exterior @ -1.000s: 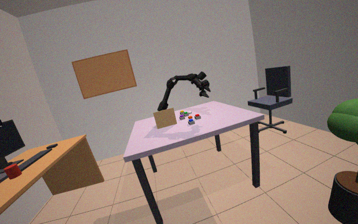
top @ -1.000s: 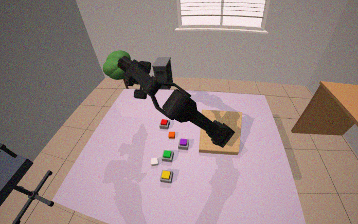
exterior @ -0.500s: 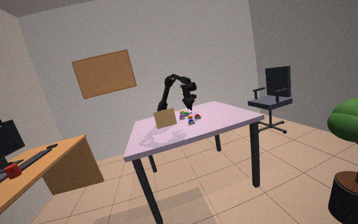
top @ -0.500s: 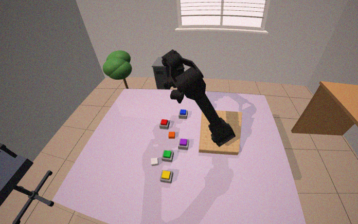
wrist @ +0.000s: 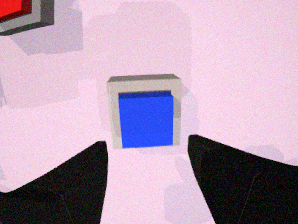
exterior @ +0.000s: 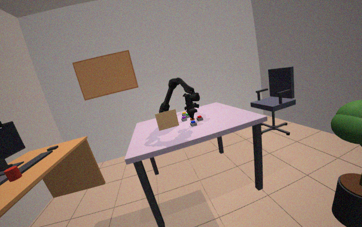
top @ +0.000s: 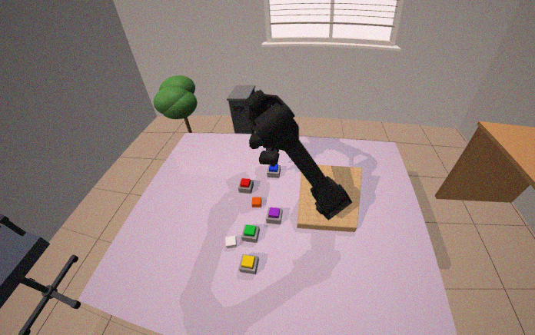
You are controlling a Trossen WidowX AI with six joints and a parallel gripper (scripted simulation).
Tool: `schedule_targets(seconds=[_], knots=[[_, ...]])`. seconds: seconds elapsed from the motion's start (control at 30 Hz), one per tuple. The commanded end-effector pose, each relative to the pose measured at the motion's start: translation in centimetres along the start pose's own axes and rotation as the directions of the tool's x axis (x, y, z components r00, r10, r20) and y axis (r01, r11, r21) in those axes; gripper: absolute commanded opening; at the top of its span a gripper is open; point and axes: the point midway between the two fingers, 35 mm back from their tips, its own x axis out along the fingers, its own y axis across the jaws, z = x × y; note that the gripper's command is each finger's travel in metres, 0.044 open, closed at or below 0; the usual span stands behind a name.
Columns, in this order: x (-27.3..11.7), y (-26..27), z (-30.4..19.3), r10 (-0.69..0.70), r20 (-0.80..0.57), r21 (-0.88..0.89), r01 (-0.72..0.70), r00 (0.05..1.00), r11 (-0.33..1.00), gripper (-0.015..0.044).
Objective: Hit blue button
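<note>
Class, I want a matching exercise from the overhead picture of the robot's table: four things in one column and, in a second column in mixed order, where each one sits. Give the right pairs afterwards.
Things
1. blue button
2. yellow button
3. white block
4. orange block

Places
A. nearest the bottom edge of the picture
B. between the red button and the purple button
C. just below the gripper
D. left of the green button

Pairs: 1-C, 2-A, 3-D, 4-B
</note>
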Motion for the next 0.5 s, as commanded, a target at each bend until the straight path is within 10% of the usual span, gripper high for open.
schedule_targets(seconds=[0.0, 0.47], knots=[[-0.07, -0.08, 0.09, -0.005, 0.016, 0.005, 0.005, 1.000, 1.000, 0.0059], [0.52, -0.10, 0.13, -0.005, 0.016, 0.005, 0.005, 1.000, 1.000, 0.0020]])
